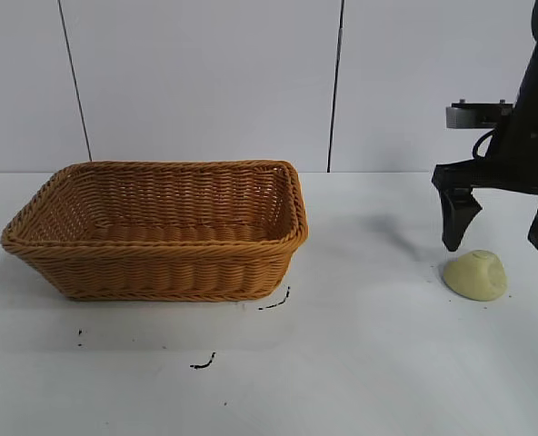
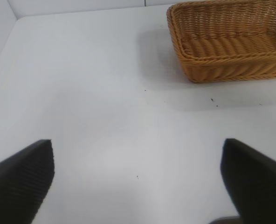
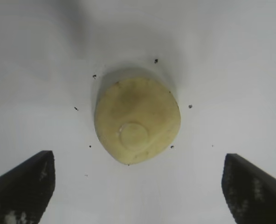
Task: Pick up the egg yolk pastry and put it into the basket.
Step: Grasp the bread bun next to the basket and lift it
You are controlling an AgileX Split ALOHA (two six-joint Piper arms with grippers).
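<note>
Pastry (image 1: 474, 275) sits on the desk (image 1: 360, 363) beneath the wide-open right pincer (image 1: 501, 238); approach step, next lower and close around it.

- The left tool (image 2: 138, 179) hangs over bare white bench (image 2: 105, 116), its two dark ribbed fingers (image 2: 21, 179) set wide apart with nothing between them.
- The basket (image 2: 231, 65), orange-brown wicker with a braided rim, stands well beyond the tool and is cut off by the frame edge.
- Small dark specks (image 2: 213, 100) dot the bench near the basket.
</note>
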